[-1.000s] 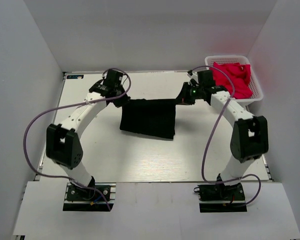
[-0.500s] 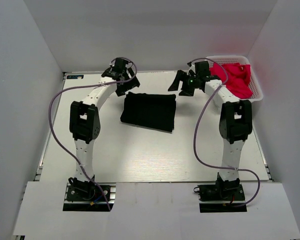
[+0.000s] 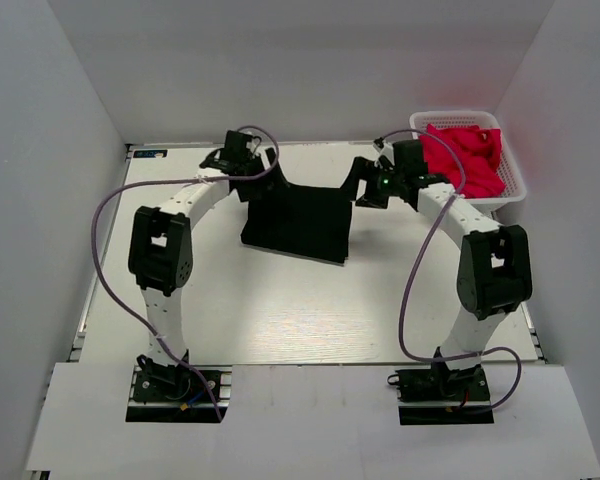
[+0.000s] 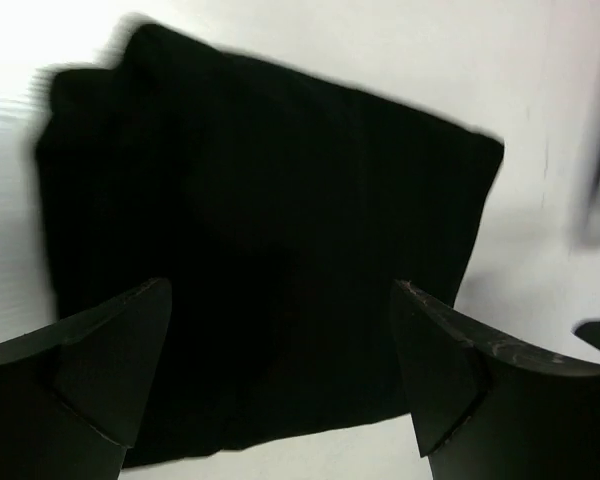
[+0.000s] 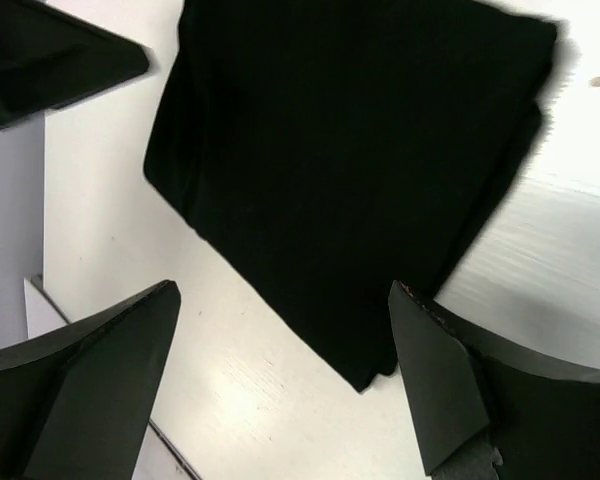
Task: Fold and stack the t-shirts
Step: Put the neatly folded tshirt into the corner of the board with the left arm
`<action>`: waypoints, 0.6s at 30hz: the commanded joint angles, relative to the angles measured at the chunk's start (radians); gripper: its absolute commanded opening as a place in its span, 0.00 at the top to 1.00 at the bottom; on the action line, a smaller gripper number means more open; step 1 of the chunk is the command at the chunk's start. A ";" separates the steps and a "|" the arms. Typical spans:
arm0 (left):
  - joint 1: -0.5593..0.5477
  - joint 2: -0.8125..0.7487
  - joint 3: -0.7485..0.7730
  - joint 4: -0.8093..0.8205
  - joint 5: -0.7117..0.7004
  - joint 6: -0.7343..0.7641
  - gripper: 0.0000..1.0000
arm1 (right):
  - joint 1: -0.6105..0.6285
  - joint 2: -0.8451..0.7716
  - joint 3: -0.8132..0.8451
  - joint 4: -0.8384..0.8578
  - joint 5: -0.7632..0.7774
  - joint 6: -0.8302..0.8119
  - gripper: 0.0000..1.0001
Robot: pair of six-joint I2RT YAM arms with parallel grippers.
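Black t-shirt (image 3: 298, 225) lies folded into a rough rectangle on the white tabletop (image 3: 280, 310), just above ctr of the top view. Its lower edge slants slightly down to the right.

L gripper (image 3: 260, 172) hangs at the shirt's upper-left corner, spread wide w/ nothing btwn the fingers. R gripper (image 3: 366, 186) sits just off the upper-right corner, likewise spread wide and pinching nothing. Can't tell from above whether any fingertip touches the cloth.

L wrist view: the two dark fingers (image 4: 100, 370) stand apart at the bottom of the frame. The shirt fills the middle, flat, w/ its upper-left edge blurred. Bare tabletop shows along the top and right.

R wrist view: the fingers are again well apart at the bottom. The shirt takes up the upper ctr, and its stacked layers show along the right side and at the lower corner. Pale tabletop lies below and to the left.

White basket (image 3: 518, 190) stands at the upper right of the top view, near the R gripper. It holds bunched pink-red cloth (image 3: 468, 155).
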 commanded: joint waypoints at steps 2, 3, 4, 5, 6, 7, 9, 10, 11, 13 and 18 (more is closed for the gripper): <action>-0.033 -0.033 -0.113 0.202 0.211 0.017 0.00 | 0.049 0.007 -0.101 0.150 -0.050 0.006 0.09; -0.033 -0.010 -0.113 0.202 0.222 0.017 0.00 | 0.054 0.018 -0.116 0.163 -0.048 0.005 0.09; -0.033 0.014 -0.095 0.184 0.222 0.006 0.00 | 0.055 0.062 -0.111 0.166 -0.050 0.005 0.09; -0.033 0.039 -0.081 0.131 0.210 0.006 0.00 | 0.058 0.082 -0.110 0.165 -0.054 -0.001 0.09; -0.033 0.083 -0.071 0.103 0.194 0.006 0.00 | 0.055 0.114 -0.104 0.172 -0.062 0.000 0.09; -0.033 0.100 -0.070 0.078 0.176 0.006 0.00 | 0.057 0.131 -0.101 0.175 -0.065 -0.006 0.09; -0.007 0.131 -0.080 0.035 0.113 0.006 0.00 | 0.055 0.198 -0.082 0.165 -0.027 -0.011 0.09; -0.007 0.140 -0.095 0.021 0.086 -0.004 0.00 | 0.054 0.215 -0.076 0.157 0.006 -0.017 0.09; 0.005 0.140 -0.104 0.002 0.035 -0.004 0.00 | 0.049 0.266 -0.050 0.145 0.034 -0.021 0.09; 0.016 0.152 -0.116 -0.011 -0.006 -0.004 0.00 | 0.051 0.295 -0.039 0.120 0.073 -0.030 0.09; 0.025 0.174 -0.103 -0.052 -0.016 0.017 0.00 | 0.058 0.332 -0.027 0.115 0.071 -0.041 0.09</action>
